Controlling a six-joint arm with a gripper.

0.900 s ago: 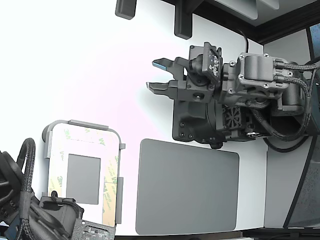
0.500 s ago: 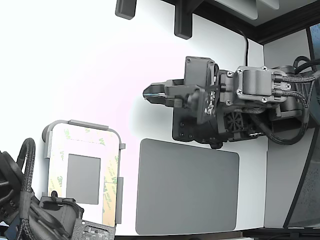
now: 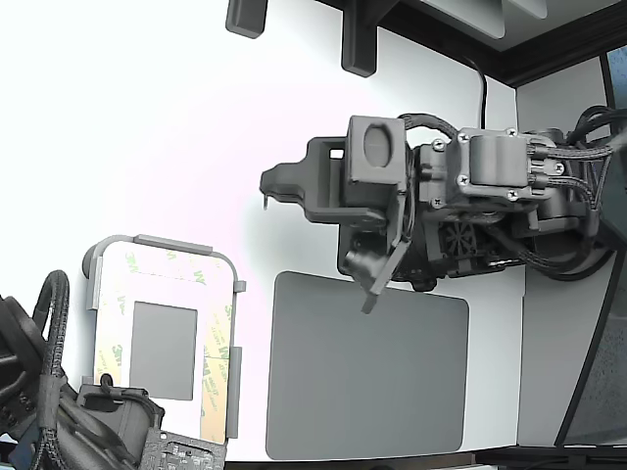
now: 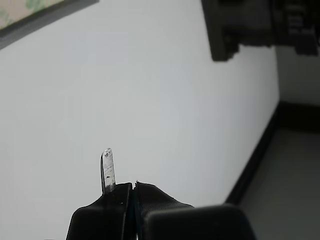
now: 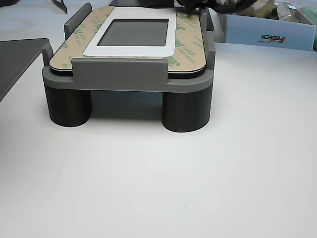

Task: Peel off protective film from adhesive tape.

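Meanwhile the gripper [image 4: 131, 186] hung over the bare table [image 3: 176, 117] with jaws clenched, well apart from the tape [image 3: 214, 343].

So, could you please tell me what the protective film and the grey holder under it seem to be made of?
The protective film: probably matte paper, pale yellow-tan with faint green printed logos. The grey holder: likely moulded or printed plastic, dull and uniform grey, with no shine.
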